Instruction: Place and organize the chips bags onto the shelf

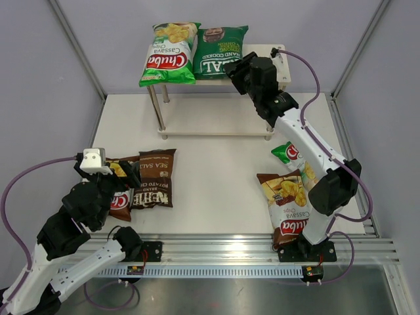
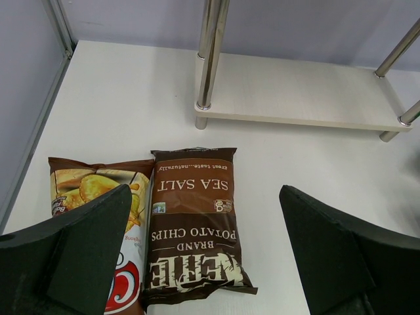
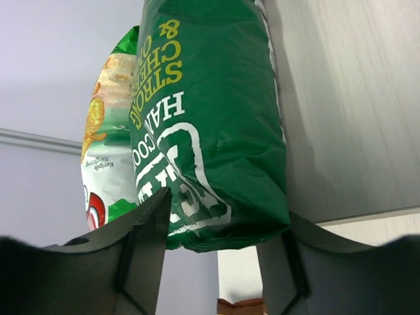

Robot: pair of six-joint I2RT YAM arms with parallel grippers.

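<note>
While the right gripper [image 3: 220,210] brackets the near end of the glossy dark-green REAL bag [image 3: 203,118], whether it pinches it cannot be told. That bag lies on the top board of the pale wooden shelf [image 3: 341,98], beside a light-green Chuba bag [image 3: 108,131]. The left gripper [image 2: 205,193] gapes above the dark-brown Kettle bag [image 2: 193,223] and a brown Chuba bag [image 2: 98,187] on the white table [image 2: 118,98].

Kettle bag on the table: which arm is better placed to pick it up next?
Left, I would say. The left gripper hangs open over the Kettle bag on that side of the table. The right gripper is far off, at the dark-green bag on the shelf.
</note>
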